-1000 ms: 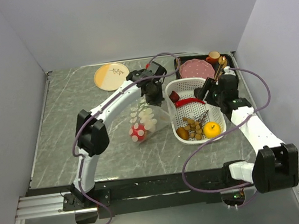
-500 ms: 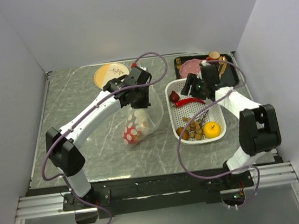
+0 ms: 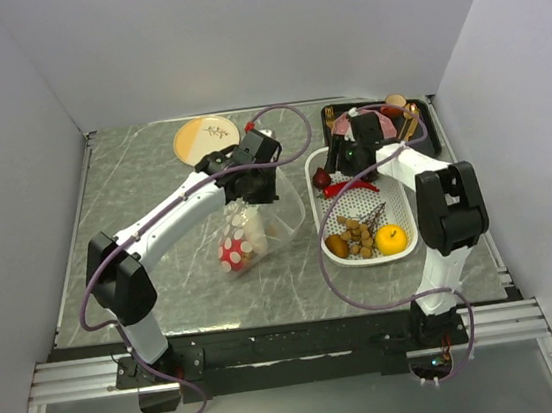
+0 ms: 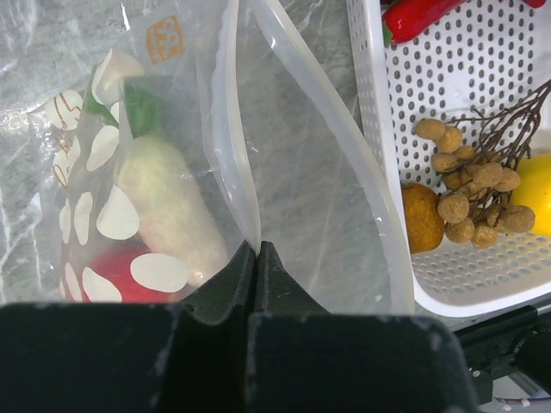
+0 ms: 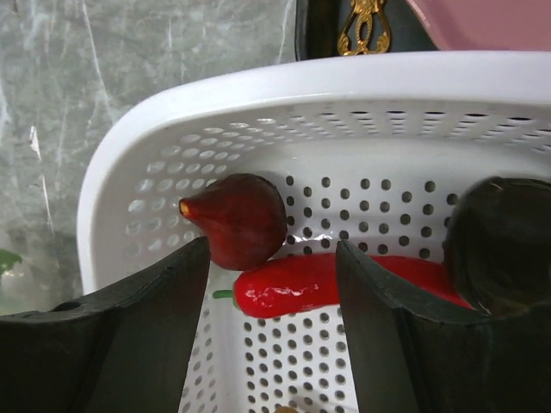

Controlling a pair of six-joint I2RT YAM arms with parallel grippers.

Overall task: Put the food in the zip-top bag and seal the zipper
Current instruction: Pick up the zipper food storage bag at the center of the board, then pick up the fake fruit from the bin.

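Note:
My left gripper is shut on the edge of the zip-top bag and holds its mouth up and open toward the white basket. The white zipper curves along the mouth. Inside the bag lie a white-and-green vegetable and a red piece. My right gripper is open, low in the basket's far-left corner, one finger on each side of a red chilli's stem end, with a dark red fruit touching the left finger. Brown nuts, a brown oval and a yellow fruit stay in the basket.
A black tray with a pink plate and utensils stands right behind the basket. A yellow plate lies at the back of the table. White walls close in on the left, right and back.
My right gripper has swung to the basket's far-left corner, dropped over the chilli, and its jaws have narrowed a little. The left gripper and bag drifted slightly left.

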